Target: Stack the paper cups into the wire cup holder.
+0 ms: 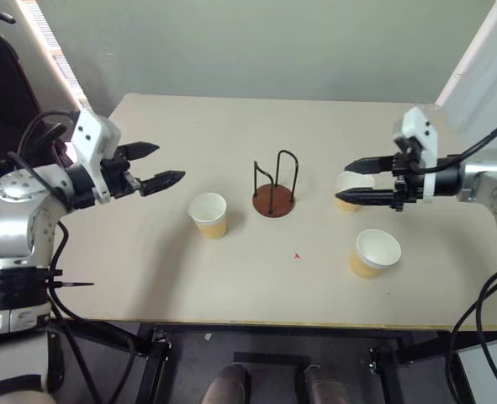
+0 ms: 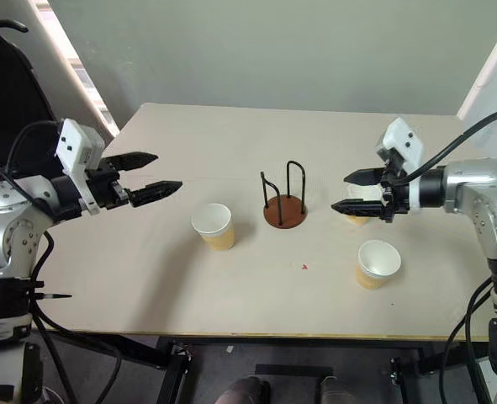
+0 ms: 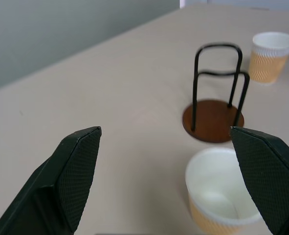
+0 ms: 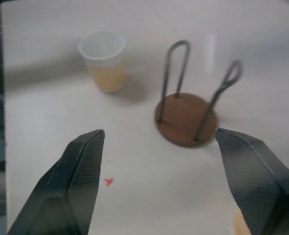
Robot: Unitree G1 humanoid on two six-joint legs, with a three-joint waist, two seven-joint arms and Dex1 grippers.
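Both claws are hanging wide open and empty: left gripper (image 1: 166, 166) and right gripper (image 1: 351, 180) flanking the wire cup holder (image 1: 274, 187), the right probably hovering over one of the paper cups (image 1: 208, 215).

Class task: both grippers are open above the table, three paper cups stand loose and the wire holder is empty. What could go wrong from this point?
1. The right gripper hovers over the far paper cup, with the near cup close below it; a careless descent could tip either.
2. The wire cup holder has thin upright loops; a cup lowered off-centre may catch on them.
3. The left gripper approaching the left cup could squeeze and crush it.
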